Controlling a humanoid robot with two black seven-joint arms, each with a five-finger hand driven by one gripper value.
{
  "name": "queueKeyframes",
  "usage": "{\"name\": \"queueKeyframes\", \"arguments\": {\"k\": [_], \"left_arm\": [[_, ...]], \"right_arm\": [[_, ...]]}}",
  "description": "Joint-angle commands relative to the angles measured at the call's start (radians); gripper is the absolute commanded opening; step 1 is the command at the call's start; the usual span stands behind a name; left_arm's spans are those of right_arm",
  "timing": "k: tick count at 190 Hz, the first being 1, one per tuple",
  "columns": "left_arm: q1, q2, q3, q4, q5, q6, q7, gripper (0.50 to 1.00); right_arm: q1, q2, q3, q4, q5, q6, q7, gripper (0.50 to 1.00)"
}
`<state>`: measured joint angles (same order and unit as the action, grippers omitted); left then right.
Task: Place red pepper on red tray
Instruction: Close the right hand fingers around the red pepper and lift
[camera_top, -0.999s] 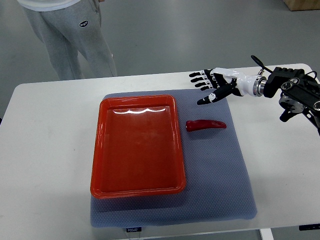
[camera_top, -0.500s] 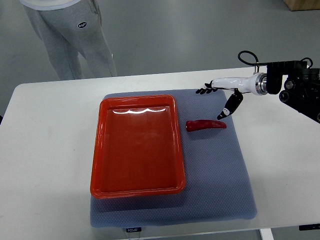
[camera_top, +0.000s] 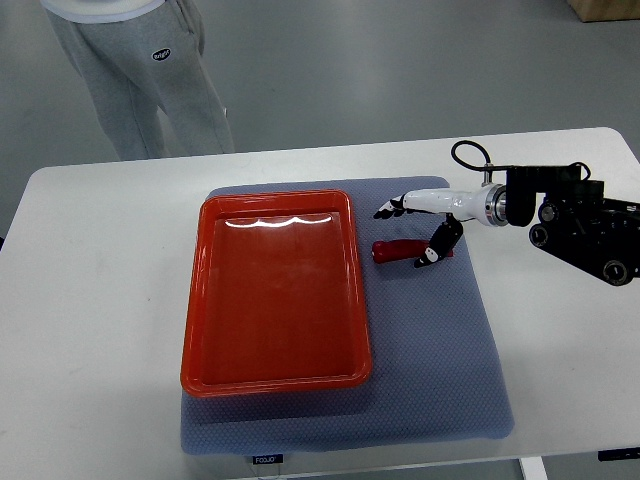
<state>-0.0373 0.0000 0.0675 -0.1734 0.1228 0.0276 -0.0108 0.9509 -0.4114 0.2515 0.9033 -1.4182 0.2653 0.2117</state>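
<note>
Right of centre — right hand (camera_top: 425, 225) poised over the red pepper (camera_top: 398, 250), nothing gripped.

Fingers (camera_top: 390, 209) stretched toward the frame's left above the pepper, thumb (camera_top: 432, 252) angled down at its right end; spread, holding nothing — whether the thumb tip touches cannot be told. Pepper lies flat on the grey mat (camera_top: 440, 350), lengthwise left to right, just beside the red tray (camera_top: 200, 300) at its right rim, near the upper corner, not on it. Tray sits on the mat's left part, mat on the white table (camera_top: 90, 300). Arm enters from the right edge. Person in grey trousers (camera_top: 140, 80) stands at upper left, beyond the table.
</note>
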Motion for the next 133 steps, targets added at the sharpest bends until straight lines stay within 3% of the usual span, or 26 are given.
{"name": "queueKeyframes", "arguments": {"k": [1, 15, 32, 79, 92, 133], "left_arm": [[-0.001, 0.000, 0.000, 0.000, 0.000, 0.000, 0.000, 1.000], [-0.001, 0.000, 0.000, 0.000, 0.000, 0.000, 0.000, 1.000], [0.000, 0.000, 0.000, 0.000, 0.000, 0.000, 0.000, 1.000], [-0.001, 0.000, 0.000, 0.000, 0.000, 0.000, 0.000, 1.000], [0.000, 0.000, 0.000, 0.000, 0.000, 0.000, 0.000, 1.000], [-0.001, 0.000, 0.001, 0.000, 0.000, 0.000, 0.000, 1.000]], "right_arm": [[-0.014, 0.000, 0.000, -0.004, -0.001, -0.023, 0.000, 0.832], [-0.018, 0.000, -0.012, -0.004, -0.001, -0.040, 0.000, 0.782], [-0.018, 0.002, -0.049, -0.004, -0.001, -0.081, 0.000, 0.687], [-0.018, 0.014, -0.067, -0.004, -0.001, -0.109, 0.000, 0.560], [-0.017, 0.014, -0.067, -0.004, -0.001, -0.107, 0.000, 0.503], [-0.006, 0.008, -0.064, -0.004, 0.010, -0.100, 0.000, 0.500]]}}
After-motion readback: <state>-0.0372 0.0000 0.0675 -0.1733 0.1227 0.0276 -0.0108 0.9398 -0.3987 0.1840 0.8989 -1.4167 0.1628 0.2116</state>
